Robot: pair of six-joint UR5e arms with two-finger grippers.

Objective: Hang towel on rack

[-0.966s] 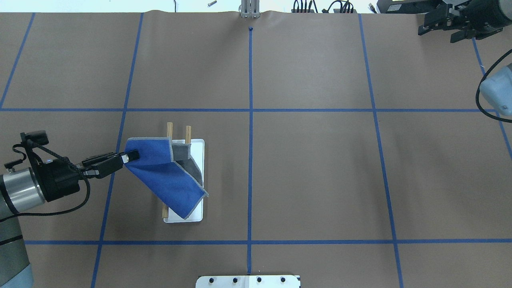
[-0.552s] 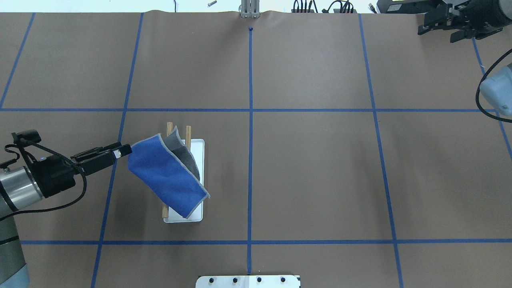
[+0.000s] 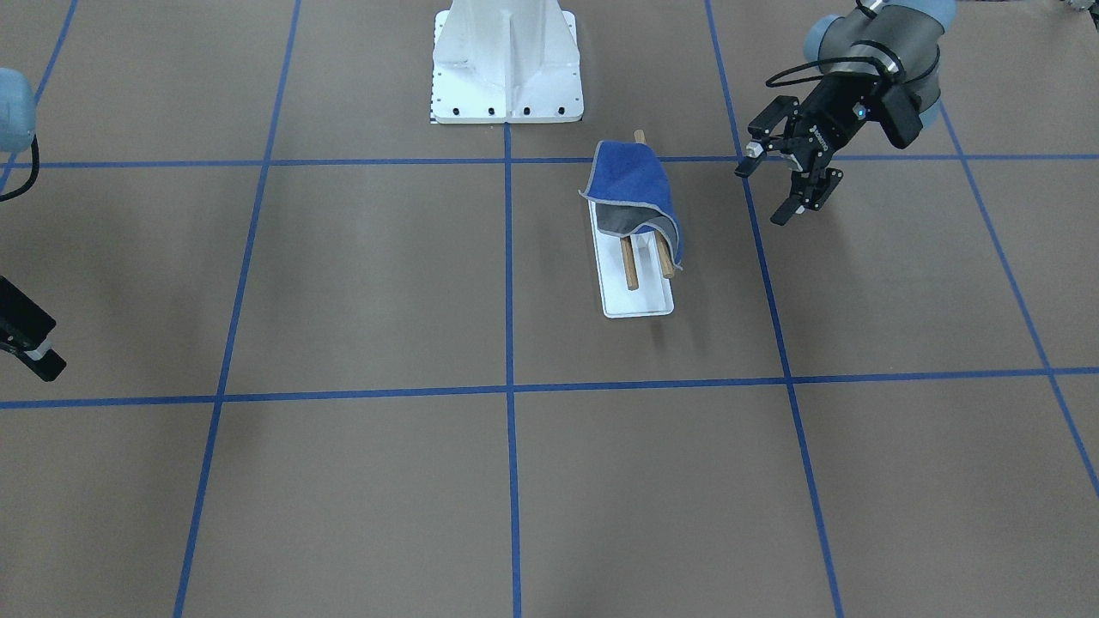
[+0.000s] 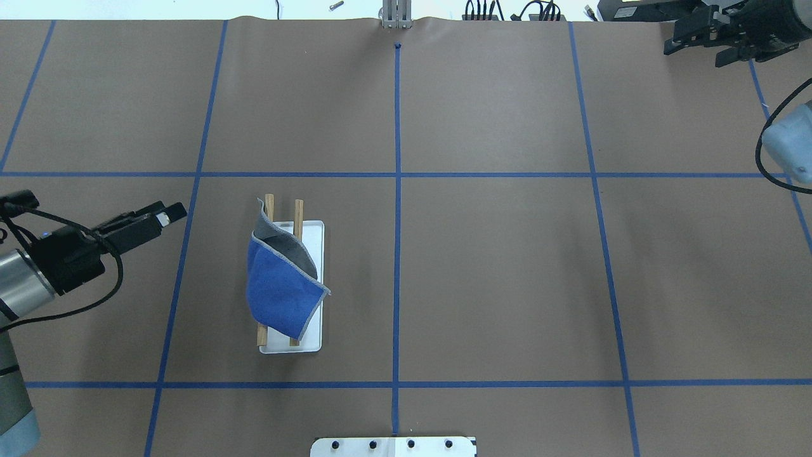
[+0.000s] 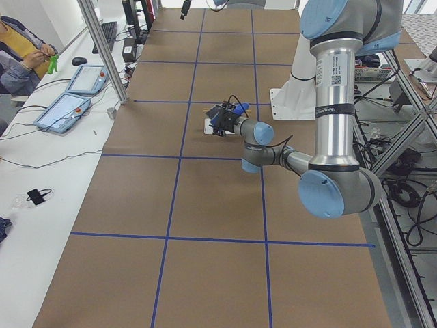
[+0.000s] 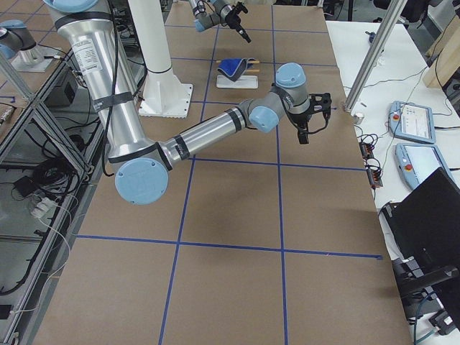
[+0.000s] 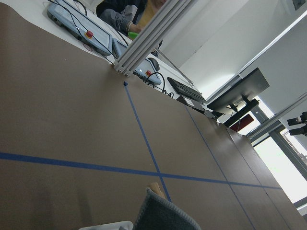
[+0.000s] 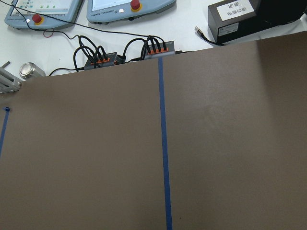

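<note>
The blue towel (image 4: 282, 298) lies draped over the rack's two wooden bars (image 4: 269, 206), with its grey underside (image 4: 287, 244) folded up at the far end. The rack (image 4: 314, 285) has a white base. In the front-facing view the towel (image 3: 631, 180) covers the rack's (image 3: 640, 300) end nearer the robot. My left gripper (image 4: 166, 214) is open and empty, clear of the towel on its left; its spread fingers show in the front-facing view (image 3: 768, 184). My right gripper (image 4: 694, 52) is open and empty at the far right corner. The left wrist view shows the towel's grey corner (image 7: 163, 215).
Blue tape lines (image 4: 397, 190) divide the brown table into squares. The robot's white base plate (image 4: 393, 446) sits at the near edge. Cables and plugs (image 4: 507, 11) lie beyond the far edge. Operator pendants (image 8: 129, 5) sit on the side bench.
My left gripper let go of the towel's corner and drew back to the left. The freed corner dropped, and the towel now hangs over the rack.
</note>
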